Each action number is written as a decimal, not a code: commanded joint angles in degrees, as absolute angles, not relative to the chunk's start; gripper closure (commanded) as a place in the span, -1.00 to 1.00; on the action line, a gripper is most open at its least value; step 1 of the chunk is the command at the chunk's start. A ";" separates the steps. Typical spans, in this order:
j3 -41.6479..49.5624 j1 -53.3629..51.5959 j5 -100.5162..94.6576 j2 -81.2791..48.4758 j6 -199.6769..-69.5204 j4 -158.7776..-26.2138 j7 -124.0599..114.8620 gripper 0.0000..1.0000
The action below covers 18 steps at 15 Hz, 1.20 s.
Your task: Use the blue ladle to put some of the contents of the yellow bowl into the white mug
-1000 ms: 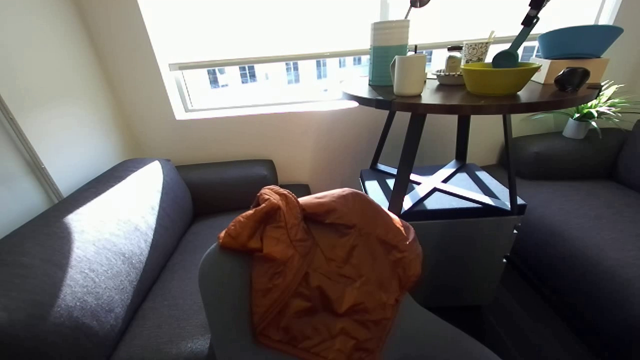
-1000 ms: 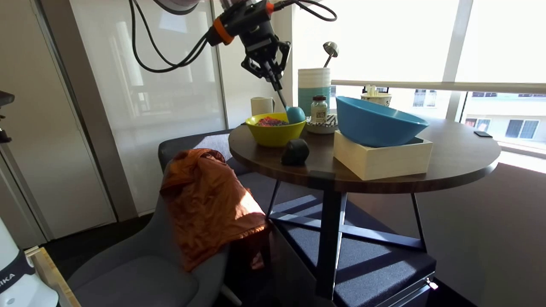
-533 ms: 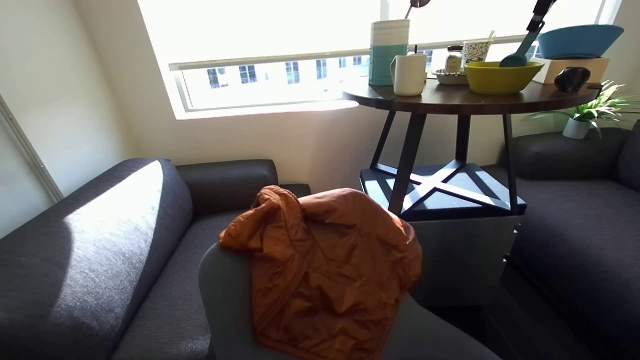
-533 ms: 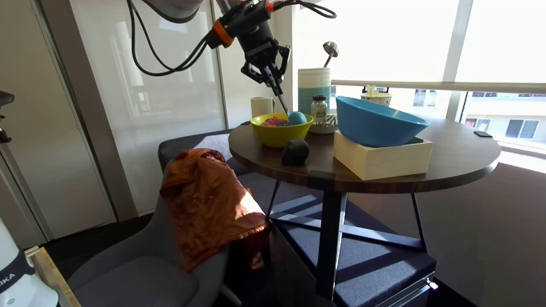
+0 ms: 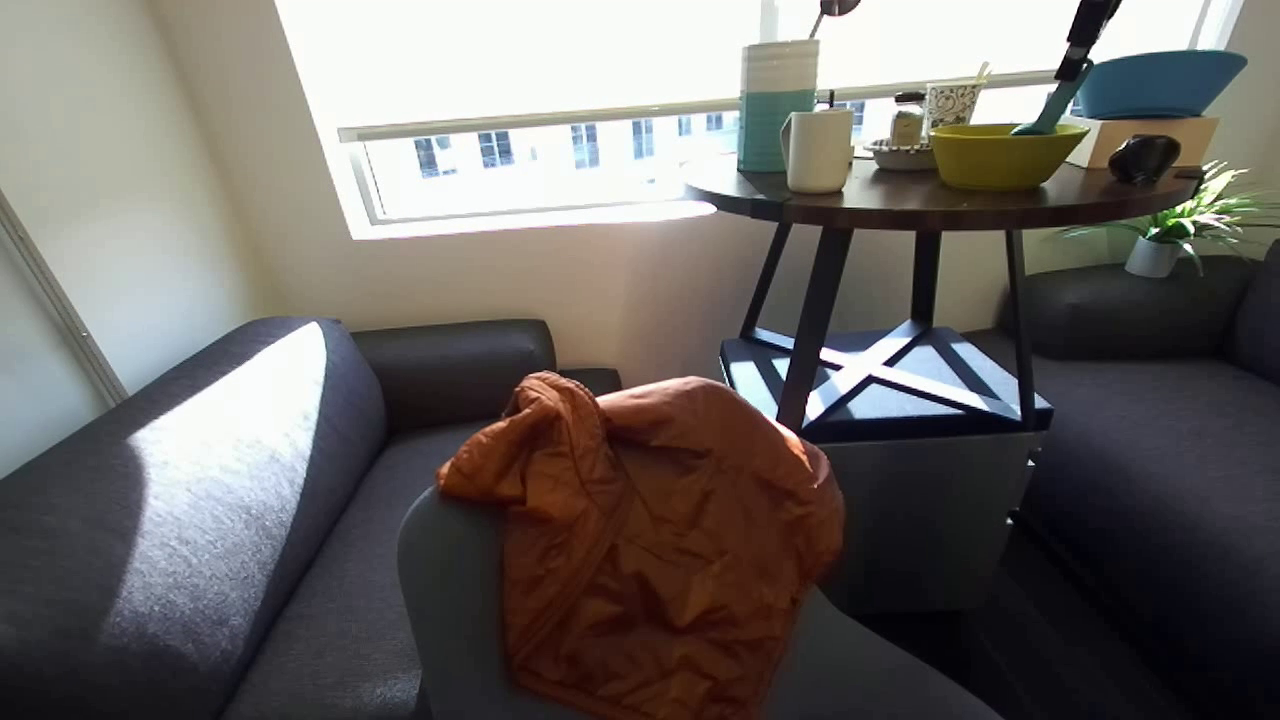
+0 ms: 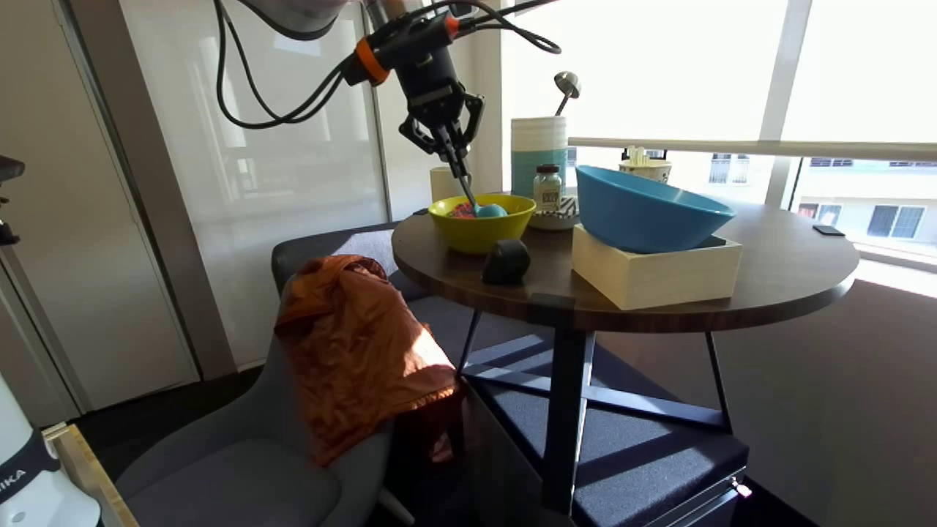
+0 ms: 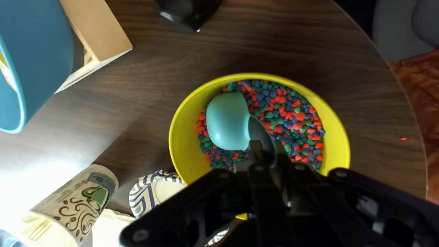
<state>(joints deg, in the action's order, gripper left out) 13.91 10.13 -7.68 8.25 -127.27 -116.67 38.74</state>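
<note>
My gripper [image 6: 463, 170] is shut on the handle of the blue ladle [image 7: 228, 120], and also shows in the wrist view [image 7: 269, 149]. The ladle points down into the yellow bowl [image 6: 482, 230], its rounded back facing the wrist camera. The scoop lies on or in small red, green and blue pebbles [image 7: 295, 123]; how deep is hidden. In an exterior view the bowl's wall [image 5: 1005, 162] hides most of the scoop, and the handle [image 5: 1058, 105] leans over the rim. The white mug [image 5: 820, 150] stands upright on the table, partly hidden behind the bowl in an exterior view [image 6: 443, 183].
A blue bowl [image 6: 644, 212] sits tilted on a wooden box [image 6: 651, 274]. A black object [image 6: 506, 261] stands close to the yellow bowl. A teal and white container [image 6: 539, 154], a spice jar [image 6: 547, 189], a patterned dish [image 7: 151, 192] and a paper cup [image 7: 79, 206] are nearby.
The ladle has gone lower, its scoop sinking from above the rim into the bowl. The yellow bowl shifted slightly right in both exterior views. The gripper tilted and moved down.
</note>
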 commanded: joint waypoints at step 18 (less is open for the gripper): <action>18.26 14.59 13.94 0.59 -108.68 -107.22 29.66 0.96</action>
